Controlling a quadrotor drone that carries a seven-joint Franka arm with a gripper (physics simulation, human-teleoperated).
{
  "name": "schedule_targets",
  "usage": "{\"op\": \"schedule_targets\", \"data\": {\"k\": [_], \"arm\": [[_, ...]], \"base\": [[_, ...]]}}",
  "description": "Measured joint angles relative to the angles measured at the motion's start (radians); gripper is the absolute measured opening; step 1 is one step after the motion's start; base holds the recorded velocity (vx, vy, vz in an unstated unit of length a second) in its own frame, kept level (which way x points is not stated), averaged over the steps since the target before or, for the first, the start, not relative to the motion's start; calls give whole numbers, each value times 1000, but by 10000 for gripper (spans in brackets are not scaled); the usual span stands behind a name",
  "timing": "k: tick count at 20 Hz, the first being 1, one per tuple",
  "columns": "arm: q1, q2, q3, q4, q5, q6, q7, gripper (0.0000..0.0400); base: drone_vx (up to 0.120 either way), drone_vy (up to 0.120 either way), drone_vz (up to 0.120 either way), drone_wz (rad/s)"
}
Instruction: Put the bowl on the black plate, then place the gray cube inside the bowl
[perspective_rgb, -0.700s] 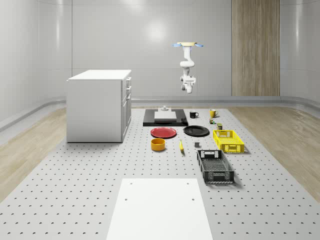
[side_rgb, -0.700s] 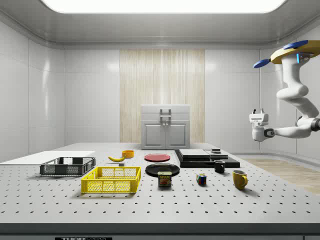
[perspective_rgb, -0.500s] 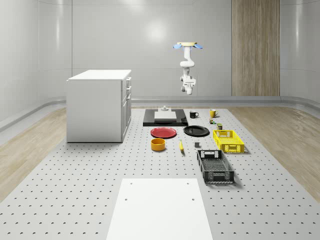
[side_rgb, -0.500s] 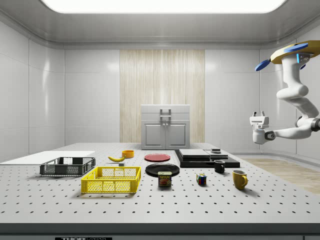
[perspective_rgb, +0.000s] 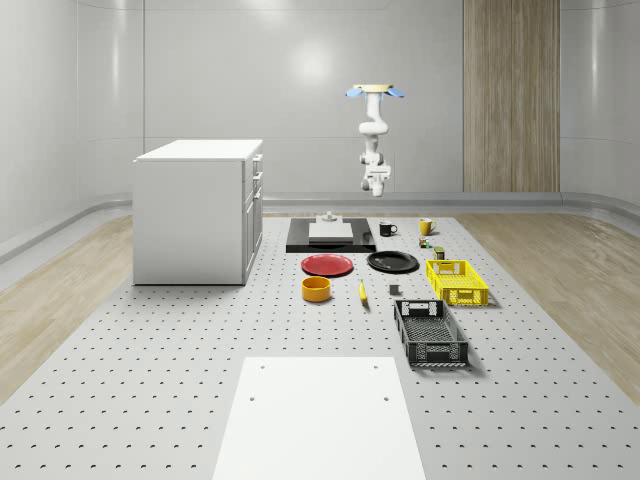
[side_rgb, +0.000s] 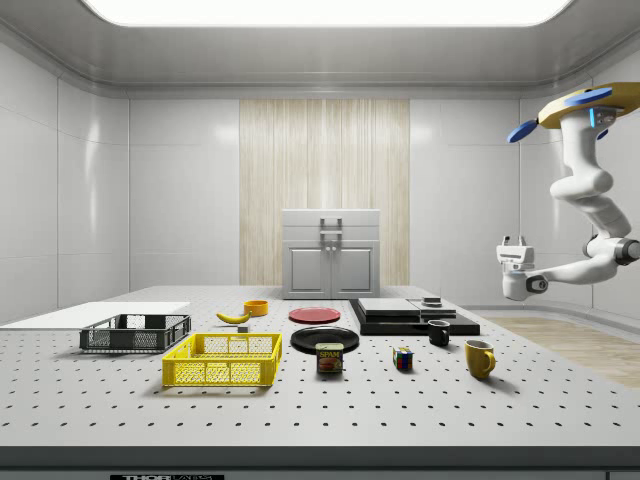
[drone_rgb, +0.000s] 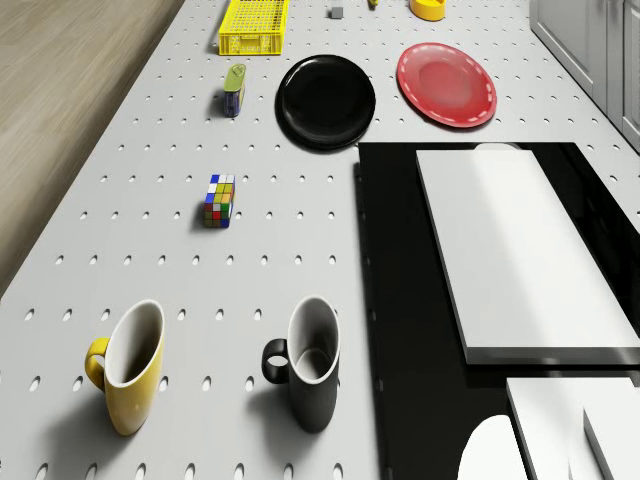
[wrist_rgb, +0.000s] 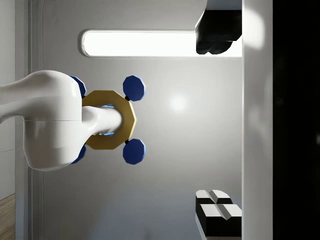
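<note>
drone (side_rgb: 590, 103) hovered high past the table's far end, gripper (side_rgb: 512, 262) spread and empty
the long descent to the bowl (perspective_rgb: 316, 289) risked clipping the mugs (drone_rgb: 312, 362) and black plate (perspective_rgb: 392, 262) between.

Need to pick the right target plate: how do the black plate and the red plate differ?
The black plate is glossy black all over; the red plate is red with a pale dotted rim. In the whole-scene view the red plate lies nearer the cabinet, the black plate nearer the yellow basket. Both are round, flat and empty.

Bright even ceiling light, soft shadows, glossy walls
</note>
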Motion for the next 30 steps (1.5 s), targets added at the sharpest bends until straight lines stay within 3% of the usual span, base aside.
{"op": "schedule_targets", "data": {"k": [9, 30], "arm": [[-2, 12, 1, 36, 1, -17, -1, 400], [-4, 4, 5, 32, -3, -5, -1, 400]], "base": [[120, -120, 0, 0], [120, -120, 0, 0]]}}
